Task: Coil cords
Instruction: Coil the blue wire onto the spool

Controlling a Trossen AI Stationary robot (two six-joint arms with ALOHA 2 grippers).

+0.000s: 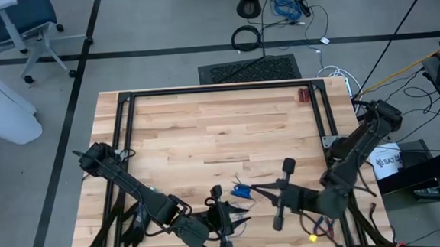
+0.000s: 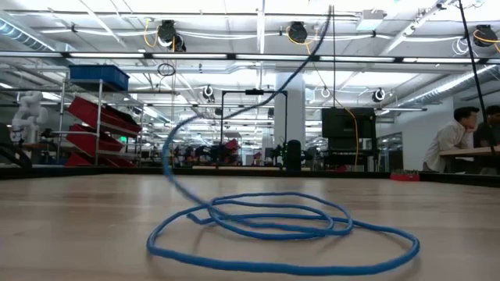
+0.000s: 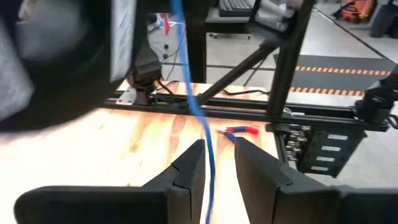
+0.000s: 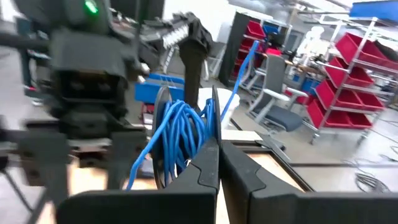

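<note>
Since the thin blue cord looks light and floppy, the left gripper, jaws parted around it, should reclamp while the right gripper pinches the coiled bundle.

Right tool shut; blue cord bunched just beyond tips, maybe pinched; red shelving behind.

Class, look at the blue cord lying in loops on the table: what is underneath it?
Under the blue cord only the bare wooden table shows, visible through its loops. One strand rises upward out of view; what holds it there cannot be seen from this low camera.
</note>
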